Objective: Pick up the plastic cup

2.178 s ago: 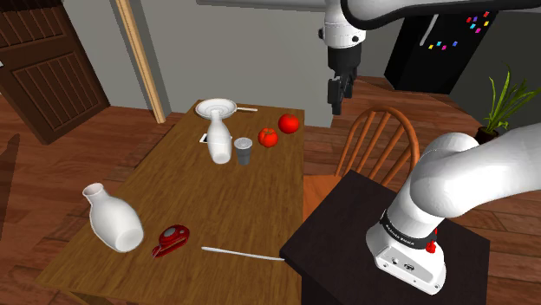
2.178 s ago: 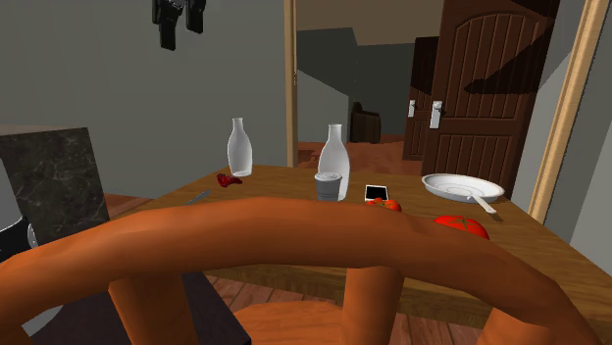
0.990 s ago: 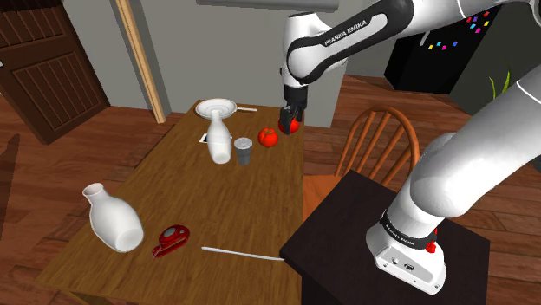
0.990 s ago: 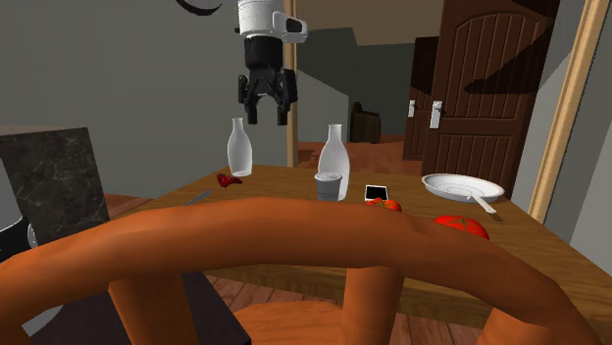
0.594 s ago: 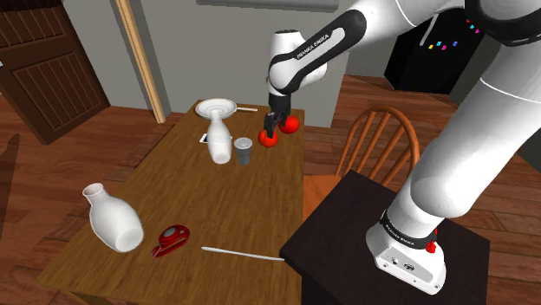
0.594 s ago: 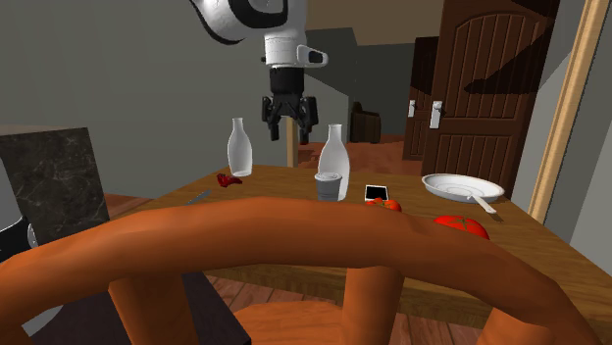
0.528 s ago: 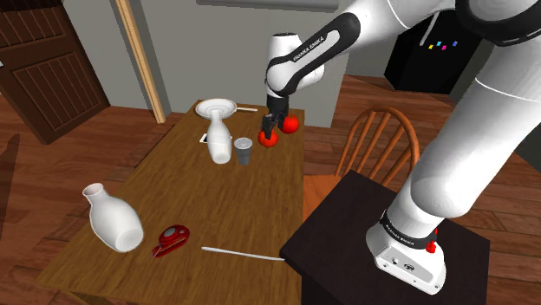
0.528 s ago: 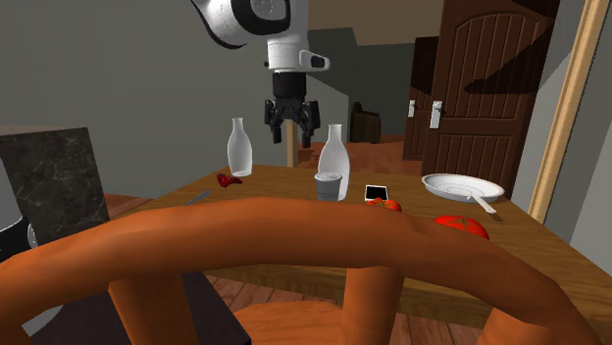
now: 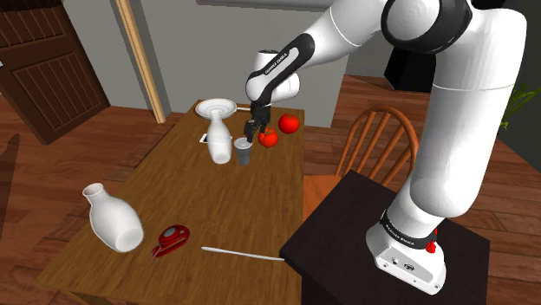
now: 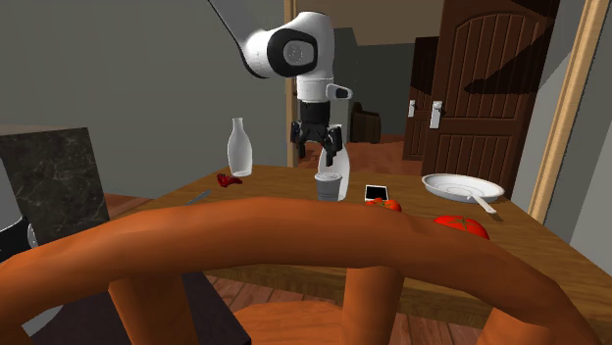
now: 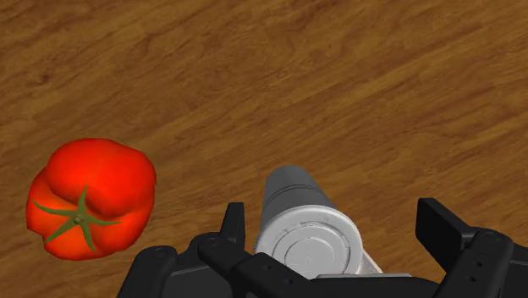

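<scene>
Fingers [image 11: 233,222] wide apart, clasping nothing. Poised as a black gripper [image 9: 250,136] just above the grey cup [image 9: 244,152], tips a little over its rim and not yet around its wall. Seen along the hand, straddling the cup [image 11: 309,230] with the gripper [image 11: 337,227] off-centre: close against one finger, well clear of the other.

Stands upright on the wooden table [image 9: 217,204], towards the far end in the shoulder view, just beside a white bottle [image 9: 219,139] and near a red tomato [image 9: 269,137], with a second tomato [image 9: 290,123] further off. From the second exterior view, cup [image 10: 329,185] right in front of the bottle [image 10: 333,155], gripper [image 10: 318,149] directly overhead.

Changed over the last two seconds: swung across from high up on the side of the wooden chair [image 9: 379,110], passed over the tomatoes, dropped and settled above the cup. Kept the same open spread throughout. Left cup, bottle and tomatoes where they stood.

Means the approach looks all but done and the grasp not begun. Probably calls for a small sideways correction to centre the cup, then a straight descent until the fingers flank the wall, then closing. Risks nudging the cup into the bottle if lowered off-centre, or tipping it with the nearer finger.
</scene>
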Robot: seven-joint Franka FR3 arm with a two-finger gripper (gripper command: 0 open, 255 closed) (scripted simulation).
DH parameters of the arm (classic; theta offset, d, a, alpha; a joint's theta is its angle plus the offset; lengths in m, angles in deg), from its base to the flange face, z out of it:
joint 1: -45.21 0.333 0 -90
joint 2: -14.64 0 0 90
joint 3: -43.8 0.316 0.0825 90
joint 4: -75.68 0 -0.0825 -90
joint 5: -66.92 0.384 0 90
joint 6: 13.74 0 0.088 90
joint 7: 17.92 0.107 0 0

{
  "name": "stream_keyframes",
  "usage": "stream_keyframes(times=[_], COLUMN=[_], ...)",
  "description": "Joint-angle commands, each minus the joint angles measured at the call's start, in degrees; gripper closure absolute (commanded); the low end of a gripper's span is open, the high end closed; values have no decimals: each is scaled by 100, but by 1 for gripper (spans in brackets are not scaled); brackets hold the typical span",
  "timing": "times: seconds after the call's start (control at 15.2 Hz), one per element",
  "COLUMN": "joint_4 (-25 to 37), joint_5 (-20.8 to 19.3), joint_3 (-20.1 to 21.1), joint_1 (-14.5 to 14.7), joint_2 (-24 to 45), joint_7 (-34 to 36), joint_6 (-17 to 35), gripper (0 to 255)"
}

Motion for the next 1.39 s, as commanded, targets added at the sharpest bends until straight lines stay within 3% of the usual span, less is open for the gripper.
stream_keyframes(times=[0.0, 0.13, 0.73, 0.79, 1.32], joint_4=[401, 651, 644, 642, 639], joint_5=[163, 245, 332, 334, 336], joint_3=[70, 121, 177, 178, 179], joint_1=[-41, -76, -109, -111, -114], joint_2=[441, 697, 1135, 1135, 1138], joint_7=[-115, -178, -287, -291, -296], joint_6=[125, 182, 623, 625, 631], gripper=[0, 0, 0, 255, 255])
